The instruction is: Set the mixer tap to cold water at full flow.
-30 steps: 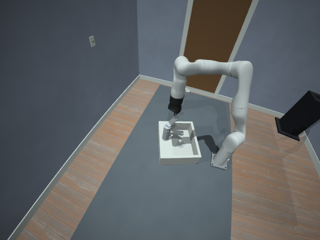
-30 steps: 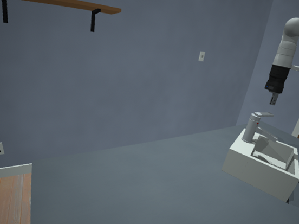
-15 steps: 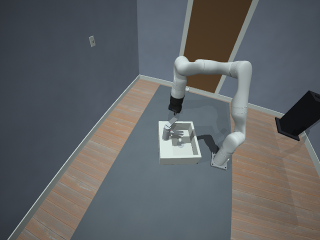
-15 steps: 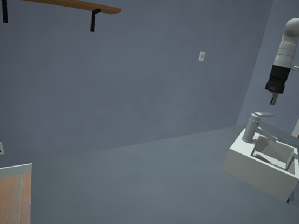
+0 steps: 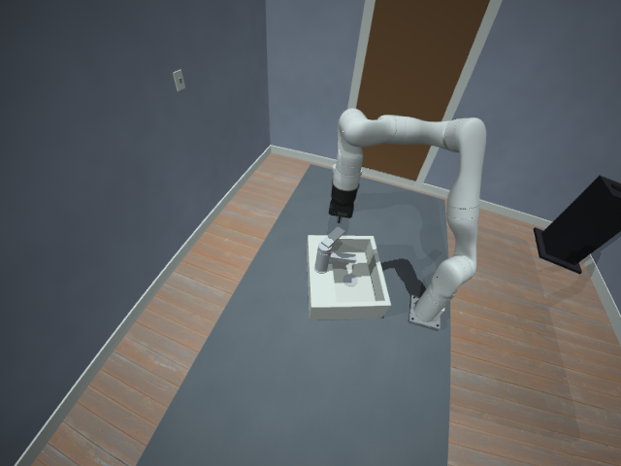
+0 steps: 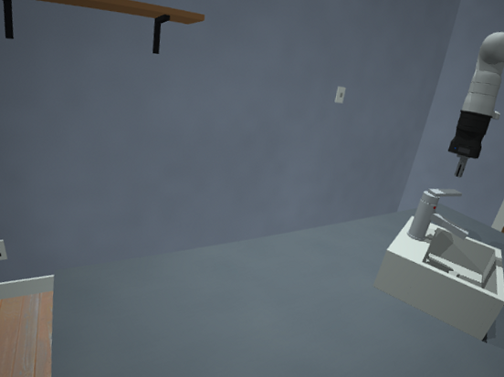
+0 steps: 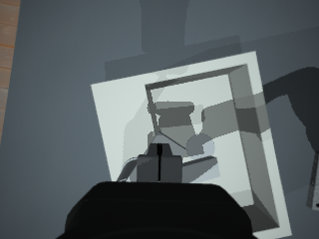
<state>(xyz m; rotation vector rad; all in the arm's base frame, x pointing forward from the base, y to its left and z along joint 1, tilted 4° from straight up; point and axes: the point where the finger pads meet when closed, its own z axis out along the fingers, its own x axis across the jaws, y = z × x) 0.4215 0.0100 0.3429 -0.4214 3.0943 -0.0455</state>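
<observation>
A grey mixer tap (image 5: pixel 321 258) stands on the rim of a white sink basin (image 5: pixel 346 278). Its flat lever (image 5: pixel 333 235) sticks out from the tap's top, tilted slightly up, and its spout (image 6: pixel 452 226) reaches over the basin. A red dot (image 6: pixel 434 207) shows on the tap body; I see no blue dot. My gripper (image 5: pixel 341 218) hangs fingers-down a short way above the lever's free end, shut and empty, not touching it. In the exterior view the gripper (image 6: pixel 458 172) is clearly apart from the lever (image 6: pixel 445 193). In the wrist view the shut fingers (image 7: pixel 159 166) hide the tap over the basin (image 7: pixel 199 144).
The arm's base (image 5: pixel 426 312) is bolted to the floor right of the sink. A brown door (image 5: pixel 418 75) is behind, a black box (image 5: pixel 581 225) at the far right. A wall shelf (image 6: pixel 89 0) hangs far to the left.
</observation>
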